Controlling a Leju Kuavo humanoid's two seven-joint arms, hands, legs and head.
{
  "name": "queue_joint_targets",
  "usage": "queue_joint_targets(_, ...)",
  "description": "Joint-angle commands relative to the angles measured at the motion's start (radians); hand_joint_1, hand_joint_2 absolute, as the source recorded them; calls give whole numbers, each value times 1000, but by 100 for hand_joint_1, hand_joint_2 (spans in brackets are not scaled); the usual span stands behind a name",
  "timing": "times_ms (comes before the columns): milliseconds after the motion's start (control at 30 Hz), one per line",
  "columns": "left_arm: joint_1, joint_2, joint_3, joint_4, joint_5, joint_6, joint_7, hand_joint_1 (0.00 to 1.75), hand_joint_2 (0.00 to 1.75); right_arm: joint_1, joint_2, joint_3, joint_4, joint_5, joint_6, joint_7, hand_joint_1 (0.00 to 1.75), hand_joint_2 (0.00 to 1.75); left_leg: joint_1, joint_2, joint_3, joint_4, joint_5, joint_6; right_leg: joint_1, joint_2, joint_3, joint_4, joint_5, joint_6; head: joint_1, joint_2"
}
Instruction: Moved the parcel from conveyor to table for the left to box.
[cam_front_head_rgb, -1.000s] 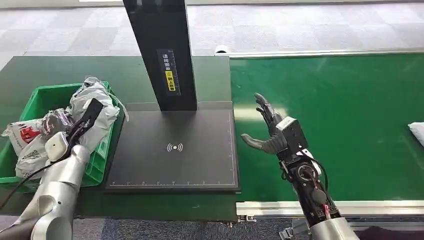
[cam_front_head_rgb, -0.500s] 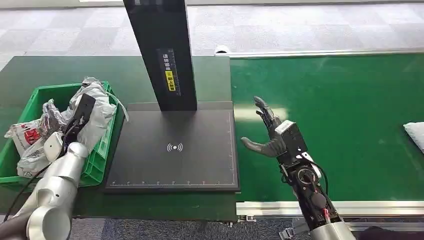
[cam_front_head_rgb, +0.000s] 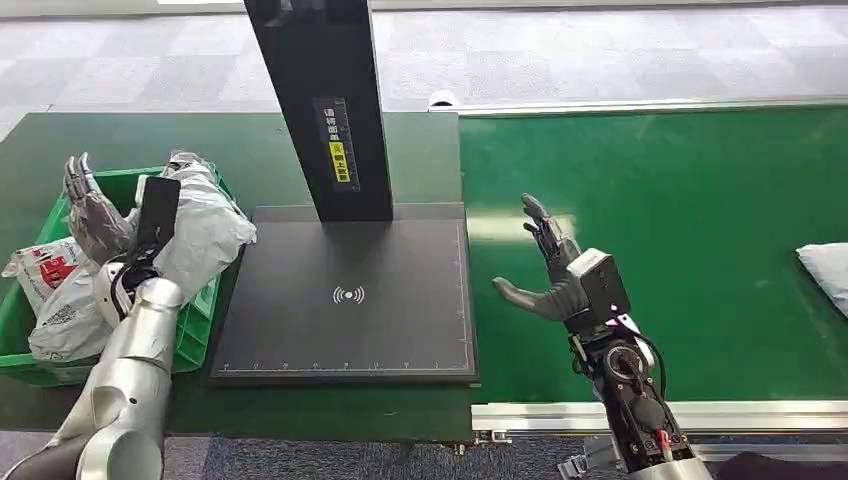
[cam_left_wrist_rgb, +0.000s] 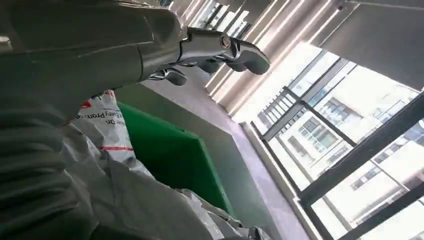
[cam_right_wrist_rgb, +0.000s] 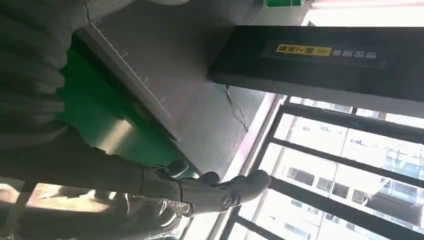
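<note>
A crumpled grey parcel (cam_front_head_rgb: 205, 230) lies on top of other bags in the green bin (cam_front_head_rgb: 60, 195) at the table's left. My left hand (cam_front_head_rgb: 85, 205) is raised above the bin's far left part, fingers spread upward and holding nothing; its fingers (cam_left_wrist_rgb: 220, 50) also show in the left wrist view, above the bin wall (cam_left_wrist_rgb: 165, 155) and the grey parcel (cam_left_wrist_rgb: 140, 210). My right hand (cam_front_head_rgb: 555, 270) hovers open and empty over the left end of the green conveyor (cam_front_head_rgb: 680, 200), its fingers (cam_right_wrist_rgb: 210, 192) apart. A white parcel (cam_front_head_rgb: 825, 265) lies on the belt at the far right edge.
A black scanner plate (cam_front_head_rgb: 345, 295) with a tall black pillar (cam_front_head_rgb: 320, 100) stands between the bin and the conveyor. Red-printed white bags (cam_front_head_rgb: 45, 270) fill the bin's near side. The conveyor's metal rail (cam_front_head_rgb: 600, 412) runs along its near edge.
My left hand has risen out of the bin and spread open, leaving the grey parcel there. The right hand shifted slightly right. The white parcel on the belt crept left.
</note>
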Motion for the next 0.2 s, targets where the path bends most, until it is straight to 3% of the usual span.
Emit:
queue_joint_targets(33,53,-138,154,-275,-34,17,-208,0,175,-28,-15,5,6,-14,1,-8,0,175,0,0,0,0,0,1,0,-2,1,-1,0,1,0,0)
queue_joint_targets(133,63,-174,100,-309,97,17,-315,0,175,-32,-16,8,15,-28,3,-13,0,175,-1,-1,0,0,0,1,0,-4,2,-1,-1,2,0,0)
queue_joint_targets(200,120,-165,-96,-402,269,-16,-276,0,175,-22,2,-23,8,-71,-7,-25,0,175,-1,0,1,0,0,1,0,-3,2,-1,-1,2,0,0)
